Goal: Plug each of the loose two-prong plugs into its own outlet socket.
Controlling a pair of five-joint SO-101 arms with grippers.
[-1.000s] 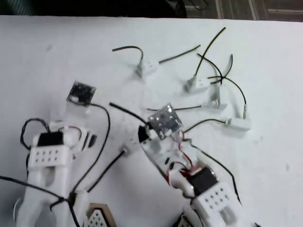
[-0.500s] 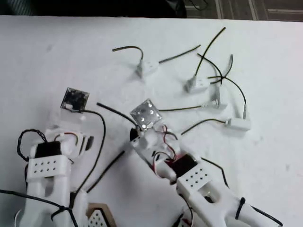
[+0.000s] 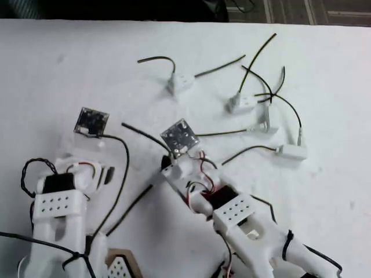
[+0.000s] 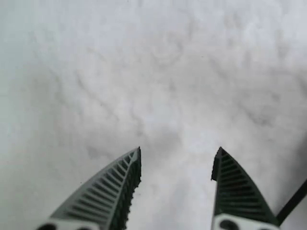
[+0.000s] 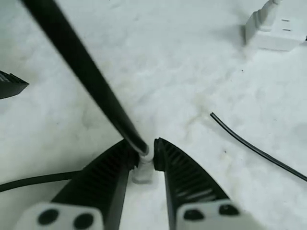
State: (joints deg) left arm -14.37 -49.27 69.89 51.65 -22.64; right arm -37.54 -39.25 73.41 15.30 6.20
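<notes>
My right gripper (image 5: 144, 152) is shut on a small white two-prong plug (image 5: 142, 167), low over the table. The plug's black cord (image 5: 81, 67) runs up and away from the fingers. In the high view that cord (image 3: 142, 136) trails up-left from the right arm's wrist (image 3: 179, 139) at the table's middle. A white outlet socket (image 5: 273, 31) lies farther off. Several white sockets and plugs with cords (image 3: 179, 83) (image 3: 240, 103) (image 3: 266, 119) (image 3: 291, 152) lie at the back right. My left gripper (image 4: 179, 153) stands open over bare white table.
A thin black wire (image 5: 254, 148) lies on the table beside the right gripper. Another black cord (image 3: 130, 208) runs between the two arms, and one (image 4: 295, 206) shows by the left fingers. A tip of the other gripper (image 5: 9, 84) shows off to one side.
The right arm has swung left and stretched forward, carrying the plug and its cord along. The left arm's wrist shifted slightly left early on, then kept still.
</notes>
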